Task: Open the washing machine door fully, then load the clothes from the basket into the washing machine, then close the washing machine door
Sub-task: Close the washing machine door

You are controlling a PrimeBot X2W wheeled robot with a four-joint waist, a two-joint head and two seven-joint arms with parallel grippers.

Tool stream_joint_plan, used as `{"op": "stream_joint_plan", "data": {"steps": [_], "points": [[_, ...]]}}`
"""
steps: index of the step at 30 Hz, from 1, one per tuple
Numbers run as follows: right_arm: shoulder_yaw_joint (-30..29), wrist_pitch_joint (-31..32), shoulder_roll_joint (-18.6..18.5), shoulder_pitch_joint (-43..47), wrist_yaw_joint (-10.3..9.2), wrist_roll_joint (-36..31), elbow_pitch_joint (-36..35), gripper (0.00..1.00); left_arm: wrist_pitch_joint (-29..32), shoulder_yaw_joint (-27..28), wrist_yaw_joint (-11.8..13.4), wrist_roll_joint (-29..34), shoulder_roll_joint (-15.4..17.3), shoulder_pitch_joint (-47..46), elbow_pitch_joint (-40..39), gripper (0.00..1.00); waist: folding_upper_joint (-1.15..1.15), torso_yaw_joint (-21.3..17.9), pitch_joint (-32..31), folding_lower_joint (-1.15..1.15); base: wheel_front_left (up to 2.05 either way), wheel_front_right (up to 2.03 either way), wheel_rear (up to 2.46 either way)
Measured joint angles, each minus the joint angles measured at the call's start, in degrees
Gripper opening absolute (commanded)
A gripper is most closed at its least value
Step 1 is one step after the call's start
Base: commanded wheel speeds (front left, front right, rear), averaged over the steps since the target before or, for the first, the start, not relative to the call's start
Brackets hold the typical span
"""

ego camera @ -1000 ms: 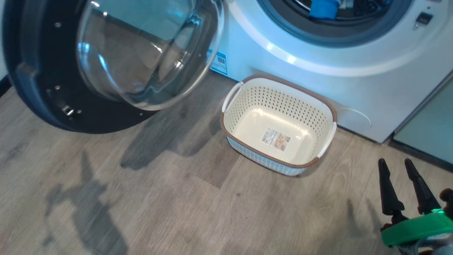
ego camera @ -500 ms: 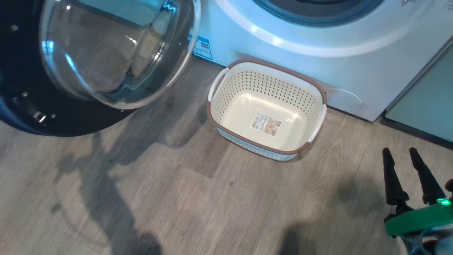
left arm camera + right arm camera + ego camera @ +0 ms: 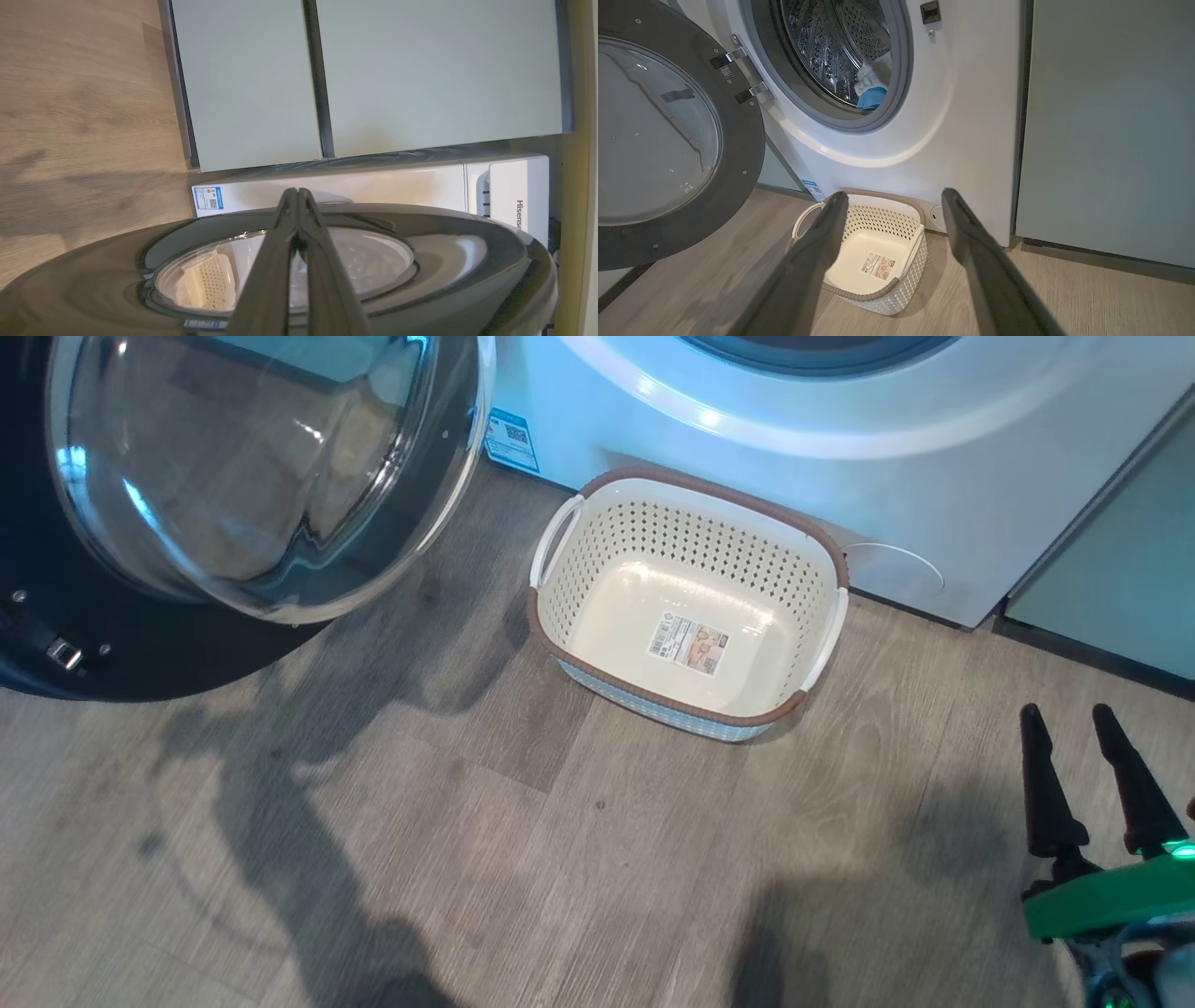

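Washing machine door (image 3: 140,663) was glossy black around smooth clear glass, drum (image 3: 822,46) was shiny perforated steel, basket (image 3: 686,537) matt cream plastic, floor (image 3: 485,877) matt wood-grain.

I looked down on a grey-brown wood-plank floor (image 3: 579,887), soft dark shadows (image 3: 308,859) lying across its near left part. At the far right stood a pale green cabinet door (image 3: 1120,579) above a dark plinth (image 3: 1092,658). The left wrist view gave me two such doors side by side, a narrow dark gap (image 3: 317,79) between them.
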Motion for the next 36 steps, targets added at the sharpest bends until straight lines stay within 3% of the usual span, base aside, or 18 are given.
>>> {"op": "stream_joint_plan", "data": {"steps": [14, 36], "points": [[-0.46, 0.0, 0.57, 0.03, 0.0, -0.01, 0.24, 1.0, 6.47, -2.98, -1.05, -0.05, -1.32, -0.84, 1.24, 0.0, 0.0, 1.54, -1.86, 0.0, 0.0, 0.0, 0.0], [-1.33, 0.0, 2.92, 3.68, 0.0, -0.01, 1.37, 1.0, 15.47, -6.06, -2.13, -0.76, -9.76, 2.19, -2.16, 0.0, 0.0, 2.6, -8.95, 0.0, 0.0, 0.0, 0.0]]}}
